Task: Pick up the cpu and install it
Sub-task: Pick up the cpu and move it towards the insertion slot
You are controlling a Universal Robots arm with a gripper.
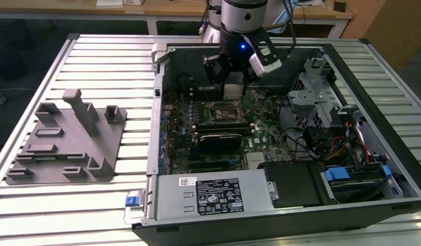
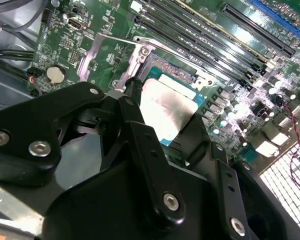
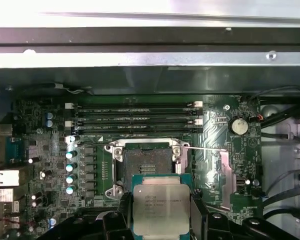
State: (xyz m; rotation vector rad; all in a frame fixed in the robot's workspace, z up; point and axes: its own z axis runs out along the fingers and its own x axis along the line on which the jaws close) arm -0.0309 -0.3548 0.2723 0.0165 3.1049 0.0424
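Fingers (image 3: 124, 212) closed against two opposite edges of the cpu (image 3: 161, 209). The chip is clamped flat between them with its silvery top plate facing the first wrist view. The gripper (image 2: 166, 126) is black and its linkage arms spread wide behind the chip.

The cpu is held in the air over the motherboard (image 3: 40, 150) and is not seated. In the first wrist view it overlaps one edge of the socket (image 3: 147, 165), and the socket's contact field is bare. The socket's metal retention frame (image 2: 107, 55) is swung open, standing off to one side.

Four memory slots (image 3: 135, 117) run parallel just beyond the socket.

The motherboard lies in the open computer case (image 1: 374, 82), with the socket in the board's far half in the exterior view.

The case sits toward the exterior view's right edge of the slatted table (image 1: 107, 61). The grey fixture plate (image 1: 66, 143) lies near the edge on the exterior view's left, well apart from the arm.
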